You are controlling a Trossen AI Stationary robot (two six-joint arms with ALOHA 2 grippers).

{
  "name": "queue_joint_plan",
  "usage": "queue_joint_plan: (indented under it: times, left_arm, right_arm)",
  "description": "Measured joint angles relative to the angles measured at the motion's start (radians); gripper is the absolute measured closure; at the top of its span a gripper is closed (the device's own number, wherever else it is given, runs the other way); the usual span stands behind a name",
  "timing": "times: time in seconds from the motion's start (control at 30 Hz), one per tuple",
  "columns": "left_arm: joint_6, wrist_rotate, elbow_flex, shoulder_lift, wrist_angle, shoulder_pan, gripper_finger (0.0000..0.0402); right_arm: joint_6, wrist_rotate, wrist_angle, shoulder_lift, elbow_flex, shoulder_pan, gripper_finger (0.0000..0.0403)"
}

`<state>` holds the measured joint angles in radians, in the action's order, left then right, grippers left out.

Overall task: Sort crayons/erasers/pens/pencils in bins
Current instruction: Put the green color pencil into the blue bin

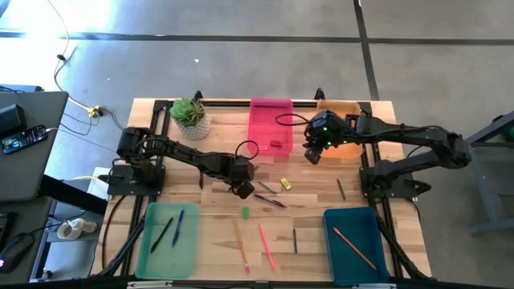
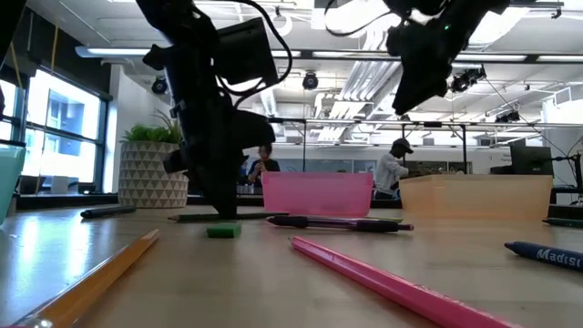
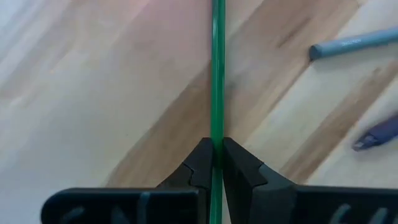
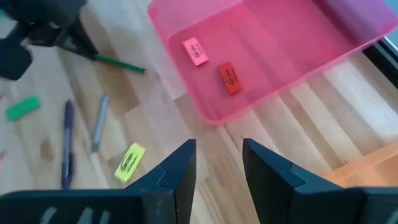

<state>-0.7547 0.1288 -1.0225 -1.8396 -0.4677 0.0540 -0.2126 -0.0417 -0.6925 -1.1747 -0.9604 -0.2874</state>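
My left gripper (image 1: 245, 191) is down at the table's middle, shut on a thin green stick (image 3: 217, 74), which also shows in the right wrist view (image 4: 121, 63). My right gripper (image 4: 217, 162) hangs open and empty above the table, between the pink bin (image 1: 271, 120) and the orange bin (image 1: 341, 136). Two erasers (image 4: 194, 51) (image 4: 228, 78) lie in the pink bin. On the table lie a green eraser (image 1: 246, 213), a yellow eraser (image 1: 285, 185), a purple pen (image 1: 271, 201), an orange pencil (image 1: 241, 245) and a pink pencil (image 1: 266, 245). My left gripper pinches the green stick's shaft (image 3: 217, 134) between its two fingertips, one on each side, coming steeply from above. The stick runs on past the fingers both ways, so the hold is partway along it. Its free end (image 4: 142, 69) looks to lie on the wood.
The green bin (image 1: 169, 237) at the near left holds two pens. The teal bin (image 1: 359, 245) at the near right holds an orange pencil. A potted plant (image 1: 191, 116) stands at the far left. Dark sticks (image 1: 340, 189) (image 1: 295, 239) lie loose on the table.
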Motion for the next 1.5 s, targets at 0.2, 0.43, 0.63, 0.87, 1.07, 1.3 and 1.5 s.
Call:
queue_joint_plan:
  times: [0.2,0.43,0.63,0.87,1.07,1.3,1.5]
  left_arm:
    - [0.011,-0.099,0.004,0.045,0.024,0.004,0.0392]
    - [0.015,-0.155,-0.001,0.078,0.176,0.009,0.0392]
    - [0.018,-0.175,0.002,0.112,0.388,0.012,0.0392]
    - [0.033,-0.173,-0.001,0.115,0.729,0.011,0.0392]
    - [0.078,-0.167,-0.001,0.115,0.891,0.012,0.0392]
    - [0.161,-0.165,-0.001,0.115,1.035,0.011,0.0392]
    - [0.183,-0.151,-0.001,0.116,1.080,0.012,0.0392]
  right_arm:
    - [0.015,0.100,-0.031,0.109,0.000,0.002,0.0279]
    - [0.007,0.237,-0.047,0.213,0.000,0.039,0.0279]
    - [0.003,0.268,-0.043,0.257,0.000,0.097,0.0279]
    - [0.004,0.278,-0.010,0.274,0.000,0.158,0.0279]
    - [-0.010,0.277,0.041,0.273,0.000,0.198,0.0279]
    - [-0.059,0.186,0.137,0.267,0.000,0.230,0.0279]
    - [-0.074,0.156,0.244,0.227,0.000,0.270,0.0279]
